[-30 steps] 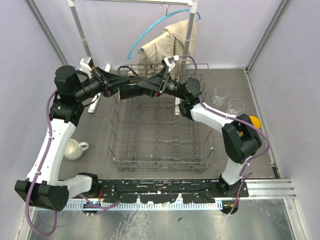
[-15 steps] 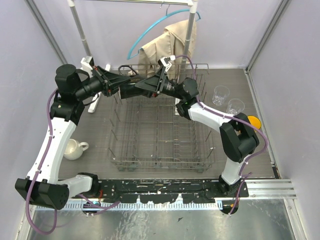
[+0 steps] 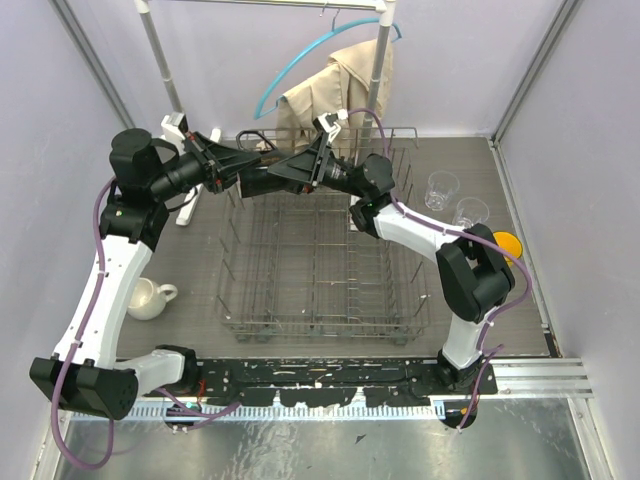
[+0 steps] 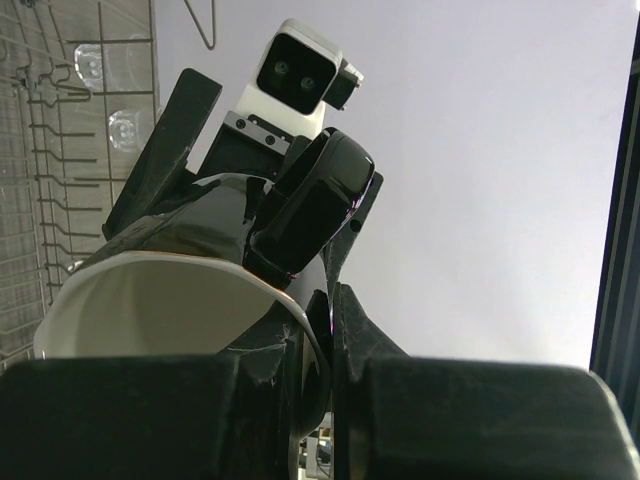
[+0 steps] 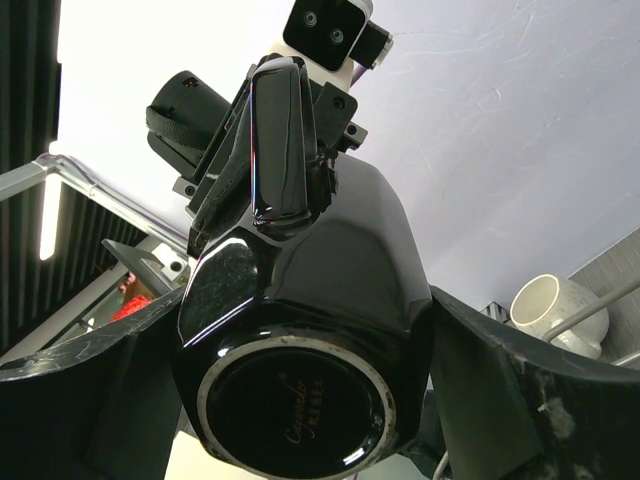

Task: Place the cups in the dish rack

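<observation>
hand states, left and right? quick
Left hand: closed, pinching the rim of the black mug.
Right hand: closed around the body of that mug.

A robot test cell in a lab, not a home; plain pale lilac wall panels point(image 3: 60, 130) in metal framing close in a small grey wood-grain table point(image 3: 200, 255); two white-and-black arms point(image 3: 105, 290) are bolted to a black plate point(image 3: 320, 378) on an aluminium rail point(image 3: 540, 375) at its near edge, with purple cables point(image 3: 97, 210) running along them; the household things look like staged props: a wire dish rack point(image 3: 320, 265), and a clothes rail point(image 3: 160, 50) with a beige garment point(image 3: 340, 85) and a blue hanger point(image 3: 290, 68).
</observation>
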Action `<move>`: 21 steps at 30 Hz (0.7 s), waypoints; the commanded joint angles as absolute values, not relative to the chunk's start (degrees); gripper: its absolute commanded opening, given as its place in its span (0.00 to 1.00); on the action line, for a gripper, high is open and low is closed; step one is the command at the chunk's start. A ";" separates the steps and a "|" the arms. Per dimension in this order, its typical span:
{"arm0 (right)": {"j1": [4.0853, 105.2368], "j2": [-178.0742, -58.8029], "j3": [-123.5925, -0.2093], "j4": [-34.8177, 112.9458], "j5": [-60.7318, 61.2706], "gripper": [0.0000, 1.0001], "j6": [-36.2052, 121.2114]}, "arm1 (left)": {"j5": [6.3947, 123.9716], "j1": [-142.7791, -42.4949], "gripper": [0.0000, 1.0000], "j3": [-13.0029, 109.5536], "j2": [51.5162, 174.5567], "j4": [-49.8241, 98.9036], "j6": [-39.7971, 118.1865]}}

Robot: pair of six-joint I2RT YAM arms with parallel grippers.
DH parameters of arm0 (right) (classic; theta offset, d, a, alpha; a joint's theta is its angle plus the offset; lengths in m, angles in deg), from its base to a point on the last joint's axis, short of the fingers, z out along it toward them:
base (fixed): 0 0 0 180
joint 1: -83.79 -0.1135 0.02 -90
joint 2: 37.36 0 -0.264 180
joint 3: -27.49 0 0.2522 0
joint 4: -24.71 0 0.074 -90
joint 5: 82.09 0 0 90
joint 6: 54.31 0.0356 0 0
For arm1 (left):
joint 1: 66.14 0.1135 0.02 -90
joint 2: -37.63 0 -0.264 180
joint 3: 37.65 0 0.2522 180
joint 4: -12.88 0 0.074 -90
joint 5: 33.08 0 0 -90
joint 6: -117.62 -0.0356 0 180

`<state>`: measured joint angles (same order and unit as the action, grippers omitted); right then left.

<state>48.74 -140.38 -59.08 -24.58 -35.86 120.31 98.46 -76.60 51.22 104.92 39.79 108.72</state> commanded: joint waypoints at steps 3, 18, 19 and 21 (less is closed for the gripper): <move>48.32 -139.12 -60.64 -31.37 -35.45 0.63 121.65 | 100.05 -76.77 0.00 51.78 103.25 37.38 108.21; 51.29 -135.05 -56.37 -28.94 -34.04 0.25 118.31 | 97.47 -76.76 0.37 48.31 102.29 39.23 105.16; 51.49 -134.97 -56.16 -28.94 -34.02 0.23 118.28 | 97.43 -76.74 0.38 48.29 102.38 39.51 104.75; 51.91 -134.76 -55.72 -29.04 -33.82 0.19 118.28 | 97.15 -76.75 0.45 48.24 102.55 39.87 104.21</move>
<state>50.71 -139.97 -55.15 -24.01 -36.23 118.91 96.71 -76.66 48.31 103.87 40.62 106.07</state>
